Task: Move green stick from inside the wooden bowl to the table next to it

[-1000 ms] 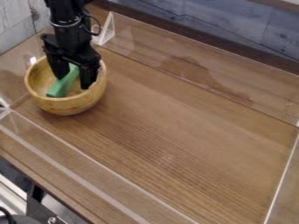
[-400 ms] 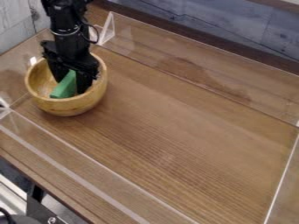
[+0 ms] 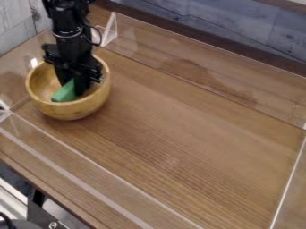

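The wooden bowl (image 3: 68, 106) is round and light tan and sits at the left of the brown wood-grain table (image 3: 191, 125). Inside it lies the bright green stick (image 3: 64, 90), tilted against the bowl's inner wall. My black gripper (image 3: 77, 77) points straight down into the bowl, and its fingers are shut on the upper end of the green stick. The stick's lower end shows below and left of the fingers, still within the bowl.
Clear acrylic walls (image 3: 143, 192) run along the table's edges. A clear triangular bracket (image 3: 110, 31) stands on the far wall behind the arm. Open tabletop spreads to the right of the bowl.
The gripper's fingers have come together around the green stick inside the bowl. The arm has barely shifted, and the bowl has not moved.
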You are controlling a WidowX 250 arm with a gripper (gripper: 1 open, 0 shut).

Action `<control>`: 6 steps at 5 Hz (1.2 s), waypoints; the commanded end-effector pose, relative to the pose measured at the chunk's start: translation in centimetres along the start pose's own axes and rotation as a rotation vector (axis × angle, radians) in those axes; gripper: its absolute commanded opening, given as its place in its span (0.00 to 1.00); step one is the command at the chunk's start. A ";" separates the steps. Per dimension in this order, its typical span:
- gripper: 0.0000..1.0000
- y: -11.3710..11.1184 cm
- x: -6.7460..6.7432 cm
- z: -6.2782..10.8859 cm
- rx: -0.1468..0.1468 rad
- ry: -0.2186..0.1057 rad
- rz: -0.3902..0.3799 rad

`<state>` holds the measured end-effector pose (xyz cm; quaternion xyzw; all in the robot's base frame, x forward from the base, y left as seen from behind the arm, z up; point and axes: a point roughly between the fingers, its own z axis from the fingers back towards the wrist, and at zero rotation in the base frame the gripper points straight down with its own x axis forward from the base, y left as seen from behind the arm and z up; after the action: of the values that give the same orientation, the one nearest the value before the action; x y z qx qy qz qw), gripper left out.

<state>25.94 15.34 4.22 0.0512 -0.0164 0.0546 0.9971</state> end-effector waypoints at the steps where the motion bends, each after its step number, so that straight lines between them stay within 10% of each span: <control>1: 0.00 -0.2 1.3 2.2 0.010 -0.057 0.010; 6: 0.00 -3.2 2.1 3.2 -0.023 -0.042 0.053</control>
<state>27.14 11.84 4.82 0.0282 0.0017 0.0824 0.9962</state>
